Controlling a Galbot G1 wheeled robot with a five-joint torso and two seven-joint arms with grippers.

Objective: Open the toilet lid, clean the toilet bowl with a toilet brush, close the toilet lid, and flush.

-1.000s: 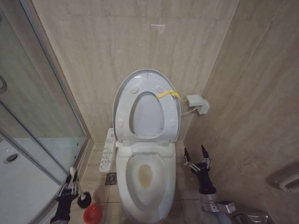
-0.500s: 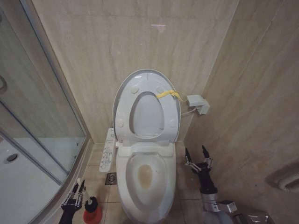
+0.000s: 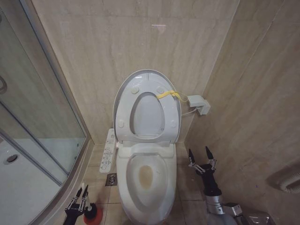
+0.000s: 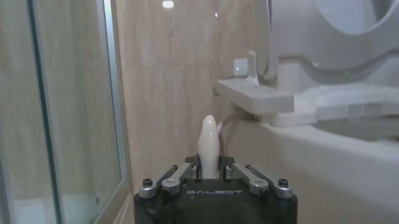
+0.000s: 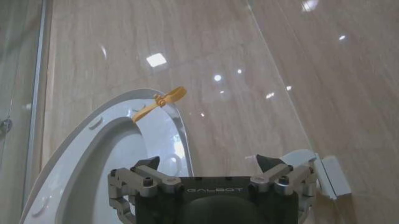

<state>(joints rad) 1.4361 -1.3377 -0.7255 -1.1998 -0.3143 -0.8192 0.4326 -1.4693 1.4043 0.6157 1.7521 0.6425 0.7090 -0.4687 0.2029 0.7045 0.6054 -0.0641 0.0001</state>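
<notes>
Since a second ago the left gripper has come down beside the toilet, carrying the toilet brush from well above the floor near the red holder to a spot where the black bristle head sits in or right at that holder; its fingers are closed on the slim white handle, which the left wrist view shows standing upright between them. The right gripper has shifted only slightly; it hovers on the far side of the toilet, near the wall, its fingers spread wide and holding nothing.

As a judgement of progress: the toilet lid stands raised against the wall with its yellow strap hanging at the edge, so opening is done; the toilet bowl lies exposed with a brownish stain at the drain; the brush looks to be going back to its holder, so scrubbing seems finished; closing the lid and flushing are left.
</notes>
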